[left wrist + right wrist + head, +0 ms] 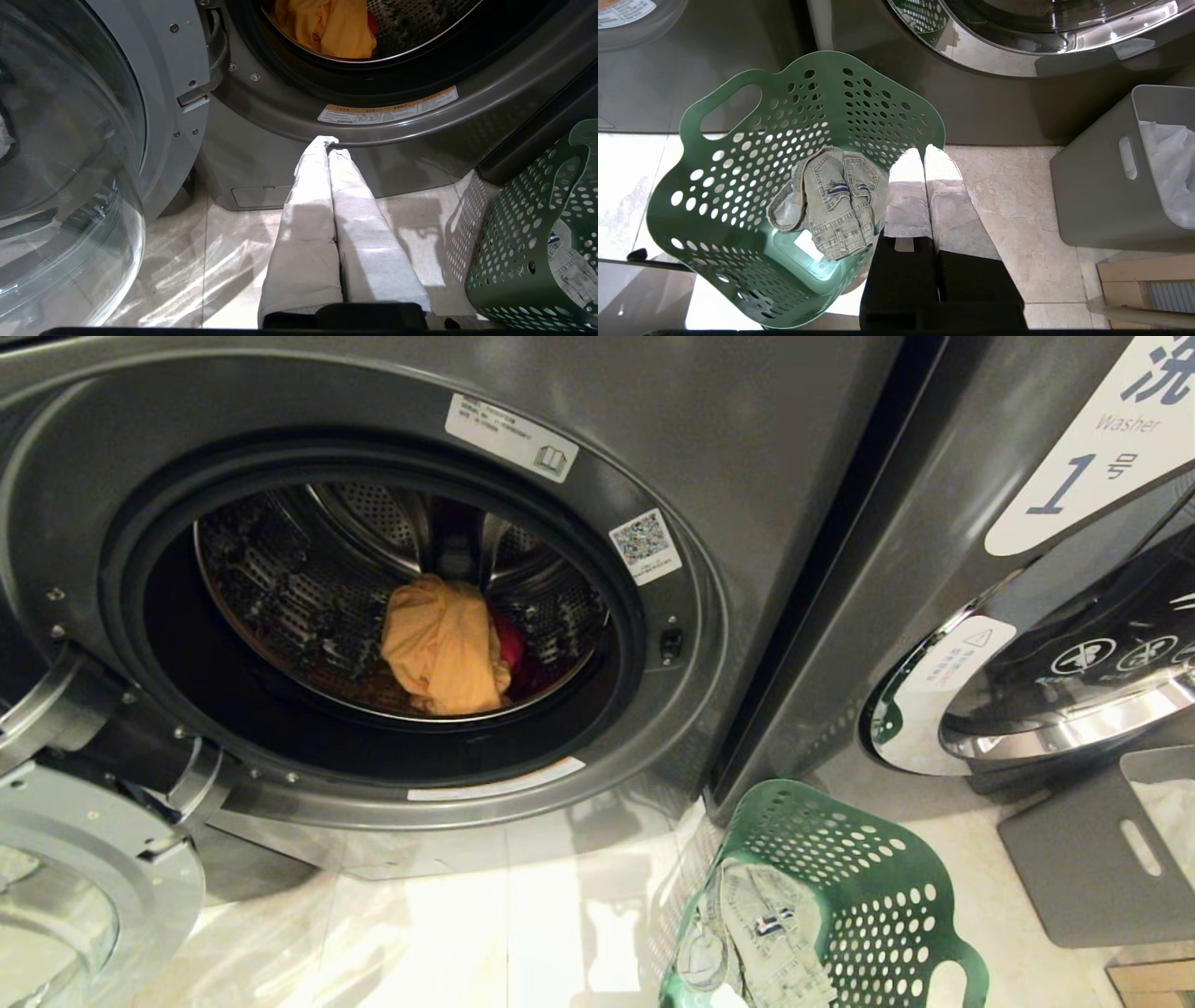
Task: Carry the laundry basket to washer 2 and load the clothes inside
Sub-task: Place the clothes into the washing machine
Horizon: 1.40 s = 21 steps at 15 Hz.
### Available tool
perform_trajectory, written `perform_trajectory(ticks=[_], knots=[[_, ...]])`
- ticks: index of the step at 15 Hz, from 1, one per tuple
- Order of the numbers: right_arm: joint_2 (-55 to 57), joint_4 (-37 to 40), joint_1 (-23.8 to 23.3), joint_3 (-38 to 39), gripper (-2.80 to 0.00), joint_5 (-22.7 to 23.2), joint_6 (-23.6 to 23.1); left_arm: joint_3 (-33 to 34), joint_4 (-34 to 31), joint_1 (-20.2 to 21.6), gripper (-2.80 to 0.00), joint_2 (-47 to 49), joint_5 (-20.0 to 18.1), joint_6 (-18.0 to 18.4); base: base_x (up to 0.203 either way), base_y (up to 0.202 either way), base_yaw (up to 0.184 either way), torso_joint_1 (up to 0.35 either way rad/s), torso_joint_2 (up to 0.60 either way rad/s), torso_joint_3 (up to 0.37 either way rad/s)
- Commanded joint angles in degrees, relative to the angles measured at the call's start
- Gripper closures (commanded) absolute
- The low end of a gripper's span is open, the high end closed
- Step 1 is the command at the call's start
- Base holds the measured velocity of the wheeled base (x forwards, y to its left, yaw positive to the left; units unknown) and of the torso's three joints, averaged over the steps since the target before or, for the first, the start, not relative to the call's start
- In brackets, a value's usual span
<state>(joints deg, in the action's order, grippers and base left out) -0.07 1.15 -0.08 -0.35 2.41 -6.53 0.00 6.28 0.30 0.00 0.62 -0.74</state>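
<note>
In washer 2 [373,616], clothes [443,649], maybe two

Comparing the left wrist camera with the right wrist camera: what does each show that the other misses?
Only the left wrist view shows the open washer door, the yellow-orange garment lying in the drum with a sliver of red beside it, and the shut left gripper. Only the right wrist view shows the grey bin with its white bag, and the shut right gripper. Both show the green laundry basket, with a denim garment inside, on the pale floor tiles.
</note>
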Motion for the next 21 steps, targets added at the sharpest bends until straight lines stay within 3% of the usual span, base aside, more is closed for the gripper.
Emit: perform_trajectory(ticks=[1, 13, 16, 21], knots=[[0.0, 0.0, 0.0, 0.0, 0.00, 0.0, -0.1, 2.3, 0.0, 0.0, 0.00, 0.0, 0.0, 0.0, 0.000, 0.000, 0.000, 0.000, 0.00, 0.000], [0.0, 0.0, 0.0, 0.0, 0.00, 0.0, -0.3, 2.3, 0.0, 0.0, 0.00, 0.0, 0.0, -0.1, 0.000, 0.000, 0.000, 0.000, 0.00, 0.000], [0.0, 0.0, 0.0, 0.0, 0.00, 0.0, -0.2, 2.3, 0.0, 0.0, 0.00, 0.0, 0.0, -0.1, -0.154, 0.000, 0.001, 0.004, 0.01, 0.002], [0.0, 0.0, 0.0, 0.0, 0.00, 0.1, -0.2, 2.3, 0.0, 0.0, 0.00, 0.0, 0.0, -0.1, -0.012, 0.000, 0.000, 0.000, 0.00, 0.000]])
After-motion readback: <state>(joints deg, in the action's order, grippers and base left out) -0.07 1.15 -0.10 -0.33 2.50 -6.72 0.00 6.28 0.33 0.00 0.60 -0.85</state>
